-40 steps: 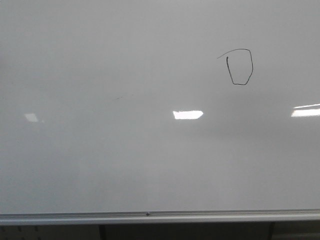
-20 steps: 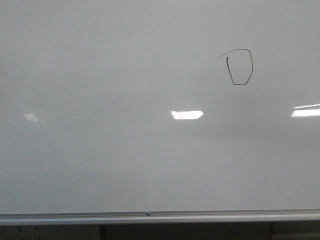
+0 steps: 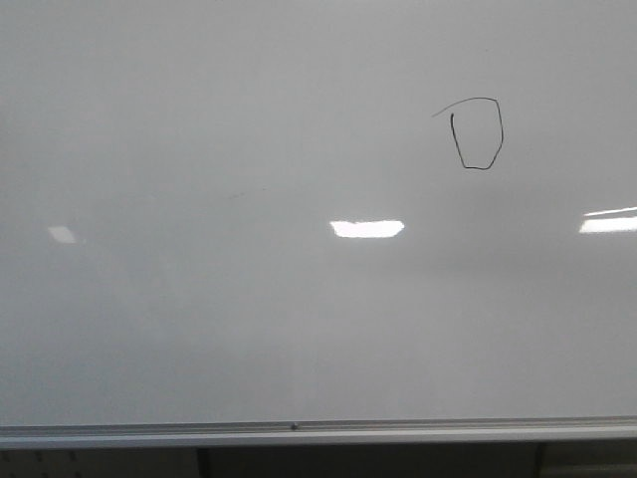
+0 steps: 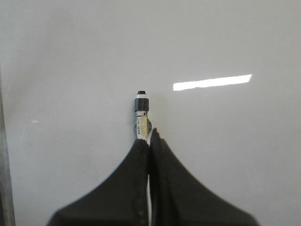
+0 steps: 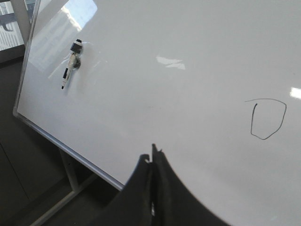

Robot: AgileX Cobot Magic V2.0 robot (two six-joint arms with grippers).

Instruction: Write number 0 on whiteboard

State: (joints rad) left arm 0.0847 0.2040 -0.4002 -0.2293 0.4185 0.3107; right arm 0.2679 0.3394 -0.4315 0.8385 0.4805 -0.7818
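The large glossy white-grey whiteboard [image 3: 249, 329] fills nearly my whole forward view, its sheen smooth and broken only by bright rectangular light reflections [image 3: 366, 228]. A brushed silver metal rail [image 3: 299, 432] runs along its lower edge. High on the right of the board sits the number 0 [image 3: 479, 133], a thin black hand-drawn loop, angular and roughly D-shaped, with a fine curved tail sweeping off its top left.

My left gripper [image 4: 149, 136] has its two matte black, tapering fingers [image 4: 127, 188] pressed together on nothing; beyond them, stuck to the board, is a slim marker [image 4: 141, 117], whose white labelled barrel ends in a grey collar and a small dark end that points along the board.

My right gripper [image 5: 153, 153] is clenched too, its black fingers [image 5: 136, 193] meeting with something thin and dark showing at the seam, too small to identify. From that wrist the loop [image 5: 268, 118] lies off to one side, well apart from my fingertips. Far across the board, near its metal-framed corner, a small black-and-white object [image 5: 71, 61] clings to the surface; it is the same marker.
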